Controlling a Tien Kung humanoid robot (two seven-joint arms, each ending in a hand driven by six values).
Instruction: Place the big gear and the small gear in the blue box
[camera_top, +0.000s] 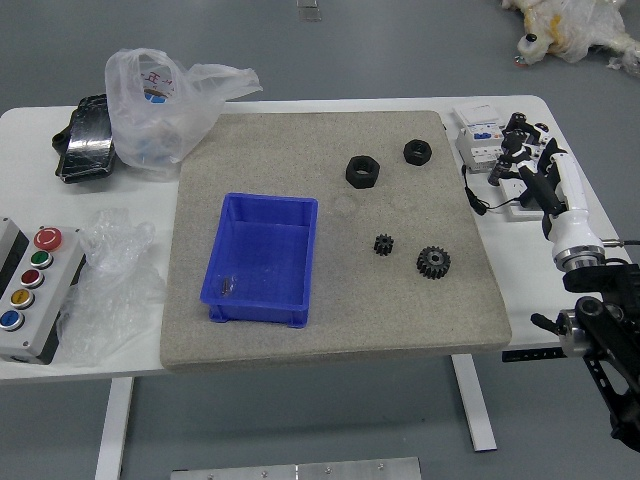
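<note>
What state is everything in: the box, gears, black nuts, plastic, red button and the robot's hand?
Blue box: open-topped, no gear inside
Small gear: on the mat, outside the box
Big gear: likewise
Larger black nut: on the mat
Smaller black nut: on the mat
White plastic bag: crumpled
Clear plastic: crumpled
Red button: can't tell whether pressed
Right hand: open, holding nothing

1 big gear (433, 262), 1 small gear (383, 244), 2 black nuts (362, 180), 1 blue box (262, 260), 5 buttons (22, 298)
</note>
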